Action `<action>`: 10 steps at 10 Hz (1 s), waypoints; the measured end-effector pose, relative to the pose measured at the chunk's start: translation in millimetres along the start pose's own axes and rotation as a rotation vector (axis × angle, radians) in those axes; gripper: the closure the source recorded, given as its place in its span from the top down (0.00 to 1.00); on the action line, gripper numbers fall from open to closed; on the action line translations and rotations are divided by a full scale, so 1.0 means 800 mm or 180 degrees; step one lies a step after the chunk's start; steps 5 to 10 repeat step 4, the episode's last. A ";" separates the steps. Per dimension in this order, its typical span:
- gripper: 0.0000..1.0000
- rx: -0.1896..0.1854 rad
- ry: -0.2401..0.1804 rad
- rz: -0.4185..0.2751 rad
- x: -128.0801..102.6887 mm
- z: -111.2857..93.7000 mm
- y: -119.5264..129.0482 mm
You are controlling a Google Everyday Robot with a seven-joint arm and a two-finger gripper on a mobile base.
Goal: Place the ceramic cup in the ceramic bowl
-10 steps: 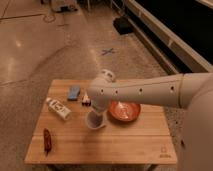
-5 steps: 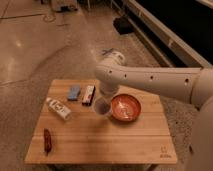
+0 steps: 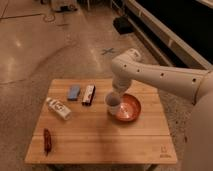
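The ceramic cup (image 3: 113, 103) is a small pale round cup with a darker inside. It hangs just over the left rim of the ceramic bowl (image 3: 128, 108), a shallow orange-red bowl on the wooden table (image 3: 100, 132). My gripper (image 3: 115, 94) comes down from the white arm and is shut on the cup from above. The cup appears slightly above the table, overlapping the bowl's left edge.
A blue block (image 3: 74, 92) and a dark snack bar (image 3: 88, 94) lie at the table's back left. A white bottle (image 3: 58, 108) lies on its side at left. A red-brown object (image 3: 47, 139) lies near the front left corner. Concrete floor surrounds the table.
The gripper has carried the cup up off the table and to the right, from in front of the snack bar to the bowl's left rim.
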 end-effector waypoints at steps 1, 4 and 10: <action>0.03 0.0036 0.0008 0.0089 0.016 0.007 -0.021; 0.25 0.0032 -0.0029 0.0229 0.016 0.032 -0.034; 0.25 0.0032 -0.0029 0.0229 0.016 0.032 -0.034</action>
